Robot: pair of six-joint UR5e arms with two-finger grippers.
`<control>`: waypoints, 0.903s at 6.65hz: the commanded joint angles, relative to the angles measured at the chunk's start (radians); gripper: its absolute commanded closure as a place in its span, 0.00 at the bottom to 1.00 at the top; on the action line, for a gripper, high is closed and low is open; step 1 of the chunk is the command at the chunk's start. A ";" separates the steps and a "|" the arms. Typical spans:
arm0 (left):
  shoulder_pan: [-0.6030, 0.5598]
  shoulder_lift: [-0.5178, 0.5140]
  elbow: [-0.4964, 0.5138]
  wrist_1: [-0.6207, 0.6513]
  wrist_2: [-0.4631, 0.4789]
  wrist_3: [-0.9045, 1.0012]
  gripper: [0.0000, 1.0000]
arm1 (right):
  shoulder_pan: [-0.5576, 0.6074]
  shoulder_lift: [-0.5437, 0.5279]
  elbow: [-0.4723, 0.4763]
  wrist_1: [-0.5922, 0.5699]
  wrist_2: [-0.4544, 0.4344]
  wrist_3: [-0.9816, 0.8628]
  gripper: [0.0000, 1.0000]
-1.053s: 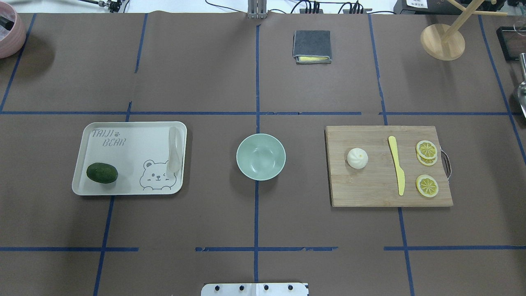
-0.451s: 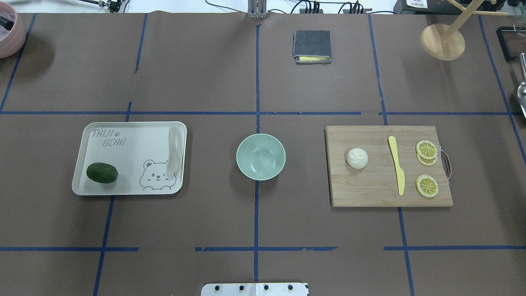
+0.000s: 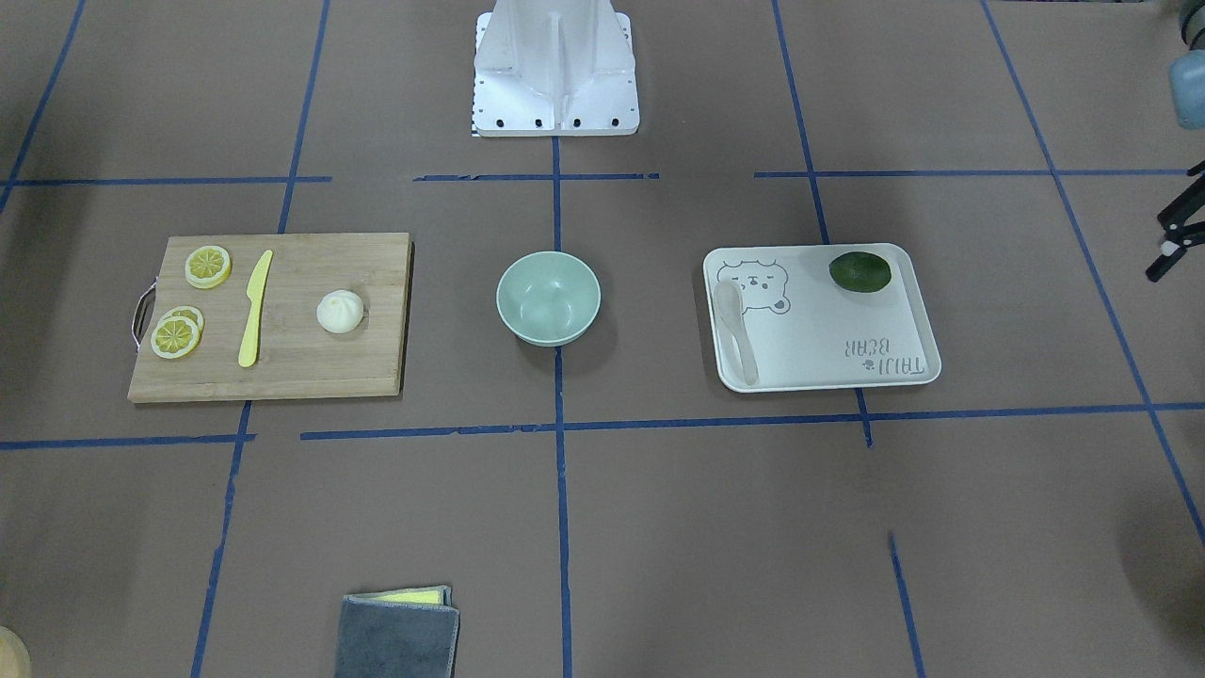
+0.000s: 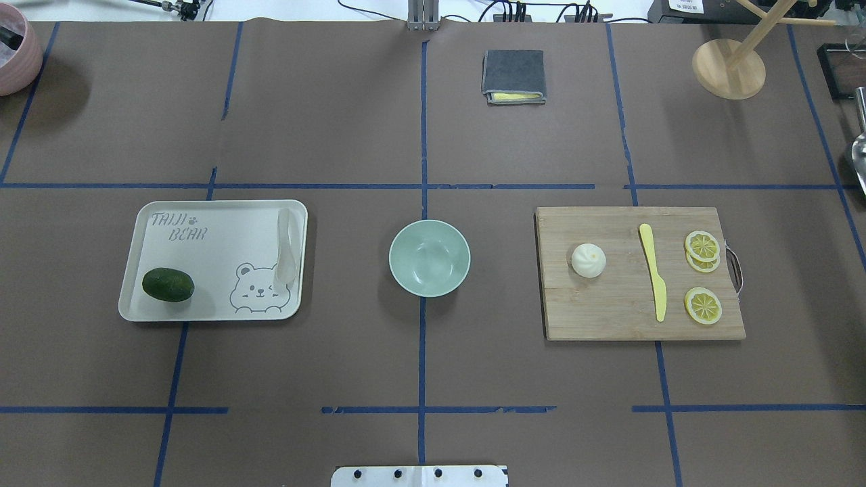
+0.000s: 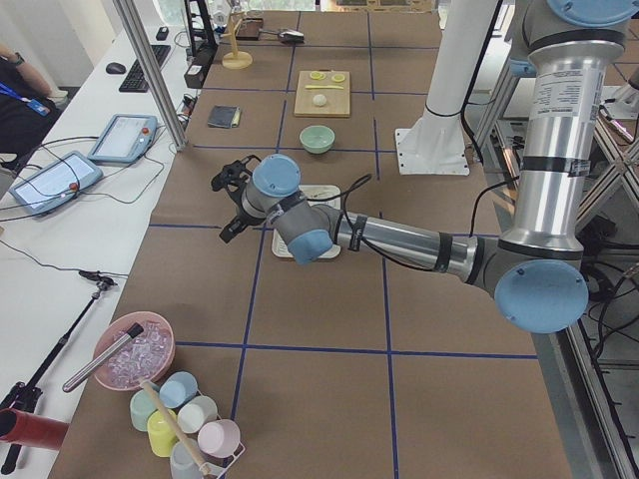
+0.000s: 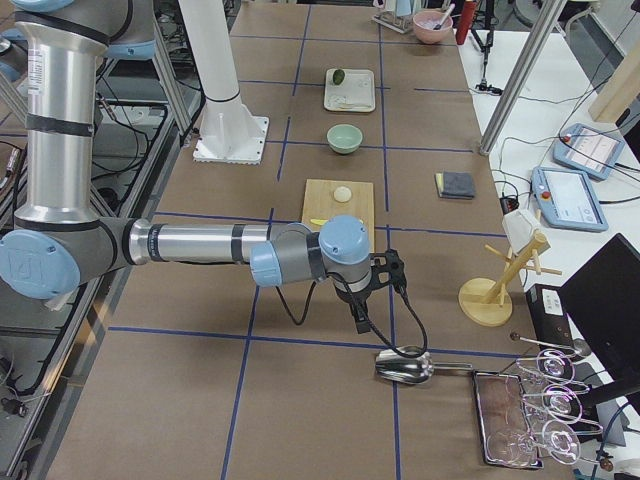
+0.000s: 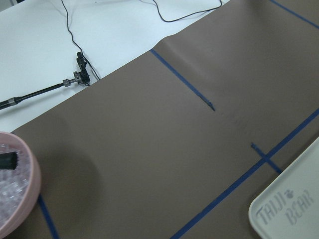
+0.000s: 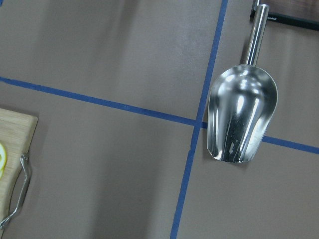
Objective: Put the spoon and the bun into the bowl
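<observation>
Task is judged not yet begun; 1st pick is pending. Spoon [image 4: 287, 247] is found in the bear tray [image 4: 216, 264], along its bowl-side edge, w/ a dark green fruit [image 4: 168, 284] at the opp. corner. Bun [image 4: 588, 260] is set on the cutting board [image 4: 609, 311], apart from yellow knife [image 4: 653, 270] & lemon slices [image 4: 702, 304]. Bowl [image 4: 429, 260], btwn tray & board, is seen empty. Left gripper [image 5: 226, 205] & right gripper [image 6: 378, 295] are shown in side views only: open or closed cannot be told. Next, a reach inward to spoon or bun is called for.
</observation>
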 commanded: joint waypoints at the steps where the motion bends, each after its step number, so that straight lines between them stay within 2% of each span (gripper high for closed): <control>1: 0.209 -0.017 -0.055 0.022 0.115 -0.178 0.00 | 0.001 -0.010 -0.006 0.017 0.001 0.000 0.00; 2: 0.245 -0.023 -0.073 0.071 0.176 -0.276 0.00 | 0.001 -0.012 -0.007 0.017 0.001 0.000 0.00; 3: 0.330 -0.029 -0.073 0.079 0.257 -0.392 0.00 | 0.001 -0.018 -0.006 0.019 0.001 0.000 0.00; 4: 0.434 -0.065 -0.062 0.117 0.391 -0.592 0.00 | 0.001 -0.021 -0.007 0.019 0.001 0.000 0.00; 5: 0.563 -0.145 -0.052 0.249 0.581 -0.780 0.00 | 0.001 -0.027 -0.006 0.021 0.001 -0.002 0.00; 6: 0.633 -0.250 -0.021 0.358 0.622 -0.847 0.00 | 0.001 -0.027 -0.006 0.021 0.001 -0.002 0.00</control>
